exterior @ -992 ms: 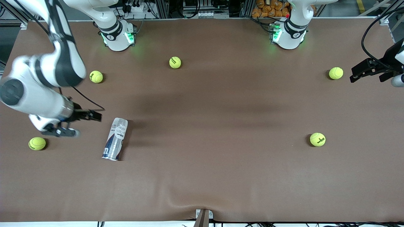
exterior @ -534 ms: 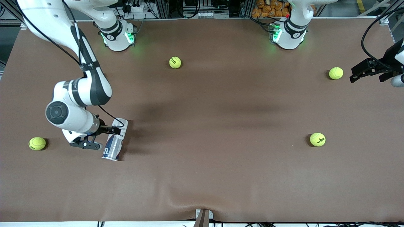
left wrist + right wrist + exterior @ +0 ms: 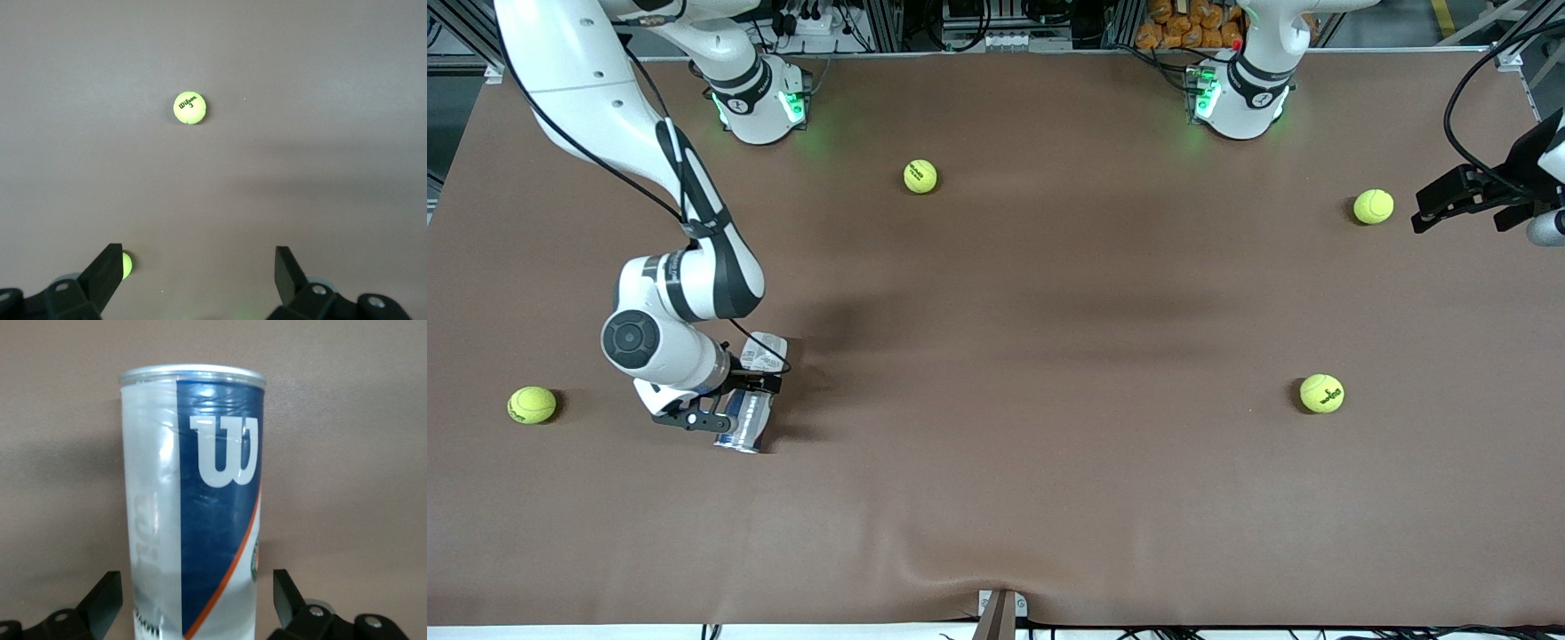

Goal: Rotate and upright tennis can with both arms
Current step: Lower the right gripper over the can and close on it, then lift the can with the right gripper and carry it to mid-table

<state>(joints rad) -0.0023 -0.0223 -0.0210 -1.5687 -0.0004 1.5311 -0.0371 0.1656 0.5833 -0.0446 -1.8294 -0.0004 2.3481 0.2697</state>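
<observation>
The tennis can lies on its side on the brown table, its silvery rim at the end nearer the front camera. My right gripper is down over the can's middle, open, with a finger on each side. In the right wrist view the can fills the gap of the right gripper, with space between each finger and the can. My left gripper waits open and empty over the table's edge at the left arm's end; the left wrist view shows it above the table.
Yellow-green tennis balls lie near the bases, beside the left gripper, nearer the camera at the left arm's end and at the right arm's end. Two balls show in the left wrist view.
The right arm came down to the can, and its open gripper now straddles the can. The can and the left arm have not moved.
</observation>
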